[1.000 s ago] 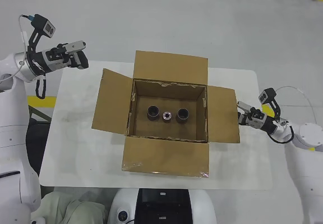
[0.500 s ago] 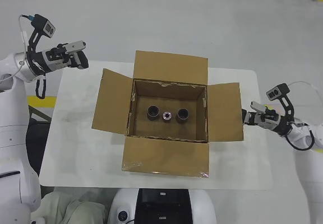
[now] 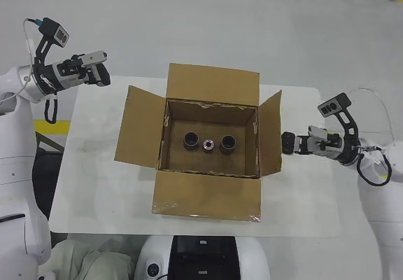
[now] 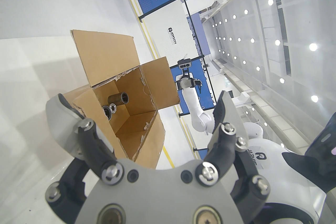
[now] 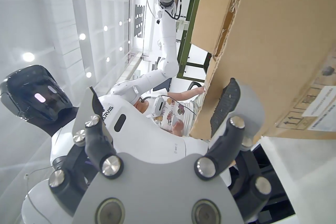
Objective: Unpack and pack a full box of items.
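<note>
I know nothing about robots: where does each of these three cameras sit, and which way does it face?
Top view: above the arms, looking straight down on the table and open box; both arms show.
Left wrist view: on the left arm, facing past its open fingers into the box.
Right wrist view: on the right arm, close against a raised flap; its fingers show.
Shared: both wrist views catch the other arm beyond the box.

The left arm (image 3: 19, 80) is holding bent at the far left, the left gripper (image 3: 102, 68) pointing inward with fingers spread wide. The right gripper (image 3: 286, 143) is pointing inward too, wrist level, fingers apart.
</note>
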You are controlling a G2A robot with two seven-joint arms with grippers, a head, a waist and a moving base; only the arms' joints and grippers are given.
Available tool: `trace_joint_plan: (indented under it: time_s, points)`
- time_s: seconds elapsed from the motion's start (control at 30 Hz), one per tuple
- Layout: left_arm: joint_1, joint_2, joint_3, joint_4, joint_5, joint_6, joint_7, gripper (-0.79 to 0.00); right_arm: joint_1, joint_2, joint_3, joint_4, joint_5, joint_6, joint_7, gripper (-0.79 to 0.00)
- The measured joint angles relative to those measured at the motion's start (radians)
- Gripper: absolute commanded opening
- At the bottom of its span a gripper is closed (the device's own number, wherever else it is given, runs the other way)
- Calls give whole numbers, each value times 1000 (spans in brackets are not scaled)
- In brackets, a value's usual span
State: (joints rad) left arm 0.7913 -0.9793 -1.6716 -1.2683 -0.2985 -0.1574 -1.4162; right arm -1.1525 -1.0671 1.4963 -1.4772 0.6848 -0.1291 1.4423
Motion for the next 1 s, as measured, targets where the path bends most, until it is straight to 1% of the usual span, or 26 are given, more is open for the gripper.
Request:
trace_joint_plan:
  time_s: [0.13,0.3,0.57,0.77,1.0]
  points:
    - [0,0,0,0,0,0,0,0,13,-2,-43,-37,-22,10,-10,0]
    - [0,0,0,0,0,0,0,0,32,-6,-109,-74,-92,17,-51,0]
    - [0,0,0,0,0,0,0,0,62,-10,-213,-126,-258,30,-120,0]
    - [0,0,0,0,0,0,0,0,71,-10,-269,-154,-373,43,-171,0]
    - [0,0,0,0,0,0,0,0,70,-9,-310,-173,-456,58,-209,0]
